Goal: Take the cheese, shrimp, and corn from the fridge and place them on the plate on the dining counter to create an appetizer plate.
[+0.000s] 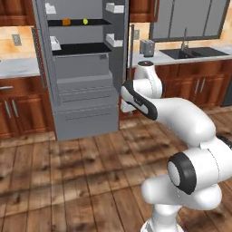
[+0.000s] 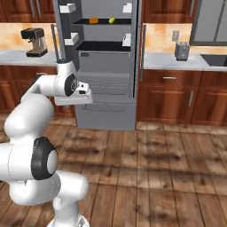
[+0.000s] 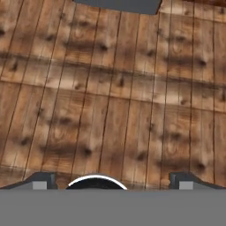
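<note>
The hand [image 3: 113, 183] points down at the wooden floor [image 3: 110, 101] with its two fingertips set wide apart and nothing between them; from the right base camera it hangs just in front of the fridge's lower drawers, well below the food. Further out, the fridge [image 1: 84, 90] stands open, and on an upper black shelf [image 1: 79, 22] lie the cheese [image 1: 66, 21], a small orange block, and just beside it a little yellow piece that is most likely the corn [image 1: 85, 21]; the shrimp is too small to make out. The cheese should be light and fairly firm, though a wedge has sloped faces that may slip, so the fingertips would best close across its two flattest parallel sides. The corn looks stiff, round and liable to roll, so a grip across the middle of the cob, square to its length, seems safest. Both call for a gentle squeeze and a high reach into the shelf.
</note>
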Tool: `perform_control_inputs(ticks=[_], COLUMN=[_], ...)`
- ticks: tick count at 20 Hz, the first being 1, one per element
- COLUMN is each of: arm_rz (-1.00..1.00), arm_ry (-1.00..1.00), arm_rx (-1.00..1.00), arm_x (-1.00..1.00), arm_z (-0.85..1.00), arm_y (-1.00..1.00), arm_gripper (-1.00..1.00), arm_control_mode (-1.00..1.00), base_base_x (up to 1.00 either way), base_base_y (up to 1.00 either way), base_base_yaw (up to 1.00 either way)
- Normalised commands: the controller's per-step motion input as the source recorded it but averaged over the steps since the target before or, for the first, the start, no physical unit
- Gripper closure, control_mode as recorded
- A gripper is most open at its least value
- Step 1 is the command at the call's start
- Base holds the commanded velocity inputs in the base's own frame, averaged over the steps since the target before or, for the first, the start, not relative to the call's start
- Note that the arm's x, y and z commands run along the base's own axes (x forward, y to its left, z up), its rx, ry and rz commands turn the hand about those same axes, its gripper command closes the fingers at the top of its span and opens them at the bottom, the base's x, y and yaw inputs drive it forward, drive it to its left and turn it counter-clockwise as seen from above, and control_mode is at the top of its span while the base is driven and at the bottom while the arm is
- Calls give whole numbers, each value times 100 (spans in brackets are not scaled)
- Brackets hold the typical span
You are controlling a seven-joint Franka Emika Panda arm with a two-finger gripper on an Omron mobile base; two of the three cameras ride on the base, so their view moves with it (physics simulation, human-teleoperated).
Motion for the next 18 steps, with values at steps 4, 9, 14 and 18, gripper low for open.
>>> perform_control_inputs(ticks=[4, 9, 14, 18], arm_rz=[0, 0, 0, 0], arm_ry=[0, 0, 0, 0], arm_rx=[0, 0, 0, 0], arm_x=[0, 0, 0, 0], arm_z=[0, 0, 0, 0], arm_y=[0, 0, 0, 0], arm_gripper=[-100, -100, -100, -100], arm_control_mode=[100, 100, 100, 100], base_base_x=[100, 100, 100, 100], base_base_y=[15, 13, 13, 12], base_base_yaw=[6, 5, 5, 4])
